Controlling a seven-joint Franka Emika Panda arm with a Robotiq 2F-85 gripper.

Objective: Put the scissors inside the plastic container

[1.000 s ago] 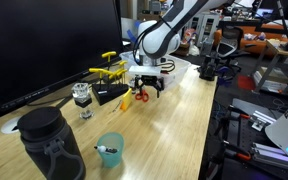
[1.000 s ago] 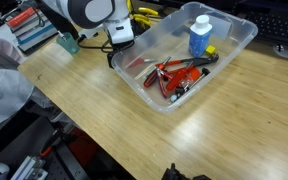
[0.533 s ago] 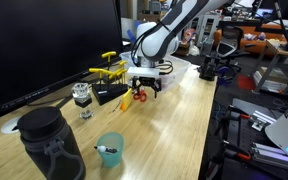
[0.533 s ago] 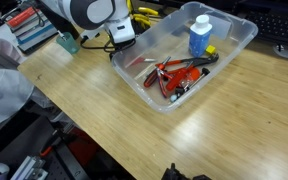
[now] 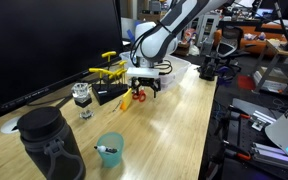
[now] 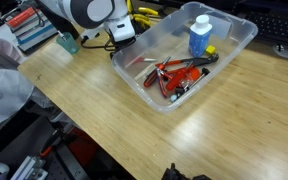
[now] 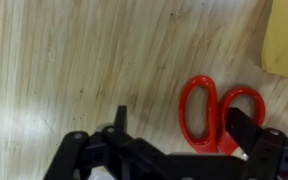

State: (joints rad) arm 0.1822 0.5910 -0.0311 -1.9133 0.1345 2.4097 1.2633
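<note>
The scissors [image 7: 212,112] lie flat on the wooden table, and their orange-red handle loops show in the wrist view. My gripper [image 7: 182,125] is open just above them. One finger [image 7: 119,122] stands left of the loops and the other finger [image 7: 246,130] overlaps the right loop. In an exterior view the gripper [image 5: 144,88] hangs low over the scissors [image 5: 140,96]. The plastic container [image 6: 134,78] is a clear tub beside the arm. It holds a blue bottle [image 6: 199,36] and red-handled tools [image 6: 174,75].
A teal cup [image 5: 109,150], a black bottle [image 5: 49,145] and a glass jar [image 5: 81,97] stand on the table. Yellow-handled tools [image 5: 109,70] stand beside the gripper, before a dark monitor [image 5: 44,40]. A pale yellow object [image 7: 284,40] is beside the scissors.
</note>
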